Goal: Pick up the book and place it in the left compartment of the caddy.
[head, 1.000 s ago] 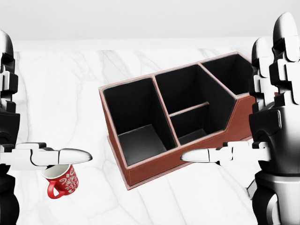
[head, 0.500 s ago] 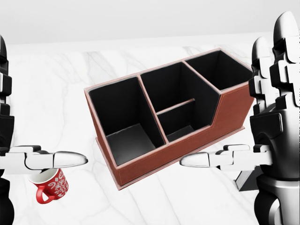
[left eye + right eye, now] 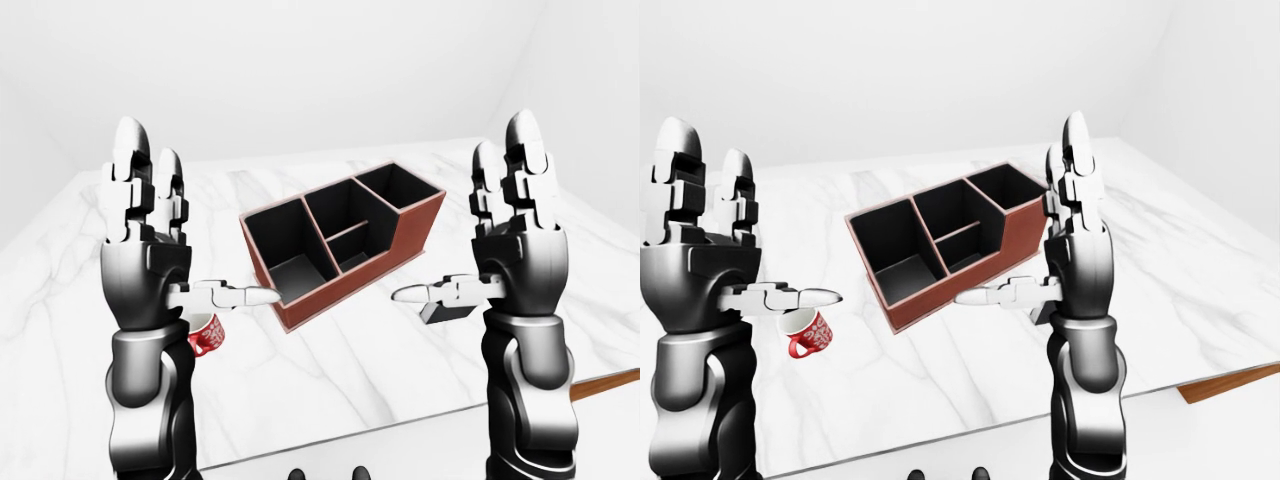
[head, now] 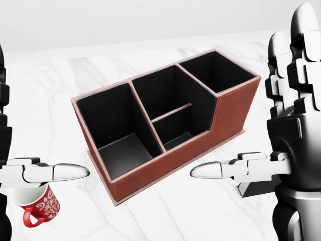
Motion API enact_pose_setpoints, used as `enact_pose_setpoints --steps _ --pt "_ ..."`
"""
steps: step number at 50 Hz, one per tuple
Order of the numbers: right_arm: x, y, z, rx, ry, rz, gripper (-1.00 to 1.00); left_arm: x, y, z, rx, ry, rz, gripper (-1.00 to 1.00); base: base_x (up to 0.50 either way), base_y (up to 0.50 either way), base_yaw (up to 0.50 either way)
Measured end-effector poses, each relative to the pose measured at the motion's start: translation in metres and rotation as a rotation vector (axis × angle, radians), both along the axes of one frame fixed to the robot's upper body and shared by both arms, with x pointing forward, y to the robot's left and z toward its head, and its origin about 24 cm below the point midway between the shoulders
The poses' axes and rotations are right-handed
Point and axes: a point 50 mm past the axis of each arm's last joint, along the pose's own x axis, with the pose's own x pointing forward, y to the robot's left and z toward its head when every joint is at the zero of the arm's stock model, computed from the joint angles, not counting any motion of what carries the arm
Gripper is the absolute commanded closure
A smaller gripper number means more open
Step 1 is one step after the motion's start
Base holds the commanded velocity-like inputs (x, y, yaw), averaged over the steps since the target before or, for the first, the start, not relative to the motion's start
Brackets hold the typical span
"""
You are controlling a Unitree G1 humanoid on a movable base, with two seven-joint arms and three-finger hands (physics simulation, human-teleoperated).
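From the left-eye view, the robot stands at a white marble table [image 3: 330, 350] with both arms raised. The left hand [image 3: 150, 235] and the right hand [image 3: 515, 235] are spread wide open, two fingers pointing up and one stretched inward, gripping nothing; that looks like a ready stance before any reach. Between them sits the brown caddy [image 3: 345, 240], angled on the table so its large compartment lies toward the view's left. A small dark block, probably the book [image 3: 447, 311], lies on the marble just beside the caddy's right end, mostly hidden by the right hand's sideways finger. A wooden edge [image 3: 605, 385] shows past the table at lower right.

In the head view the caddy fills the middle, all its black-lined bins empty. Its left compartment [image 4: 118, 128] is open and deep enough, I'd judge, to take a book upright. The dark block peeks out under the right hand at lower right. A red patterned mug [image 4: 37, 207] stands under the left hand's finger, well apart from the caddy.

The right-eye view shows the mug clear of the left hand; the book is partly hidden behind the right arm here.
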Motion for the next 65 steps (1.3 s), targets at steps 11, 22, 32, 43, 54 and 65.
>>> enact_pose_setpoints --steps 11,22,32,43,54,65 --pt "-0.008 -0.002 0.018 -0.197 -0.082 -0.033 -1.00 -0.001 0.003 0.000 -0.001 -0.001 0.007 -1.00 0.00 0.00 0.00" --pt "-0.013 0.000 0.029 -0.566 -0.096 -0.080 -1.00 -0.002 0.005 -0.002 -0.003 0.007 0.012 -1.00 0.00 0.00 0.00" --pt "-0.009 -0.006 0.031 -0.904 0.008 -0.160 -1.00 -0.002 0.005 -0.003 -0.006 0.016 0.014 -1.00 0.00 0.00 0.00" --pt "-0.013 -0.027 0.049 -1.097 0.039 -0.425 -1.00 -0.002 0.007 -0.004 -0.008 0.019 0.018 -1.00 0.00 0.00 0.00" --pt "-0.012 -0.044 0.055 -1.166 0.096 -0.610 -1.00 -0.002 0.008 -0.005 -0.011 0.025 0.020 -1.00 0.00 0.00 0.00" --pt "-0.004 -0.059 0.042 -1.178 0.221 -0.655 -1.00 -0.001 0.009 -0.007 -0.013 0.032 0.022 -1.00 0.00 0.00 0.00"
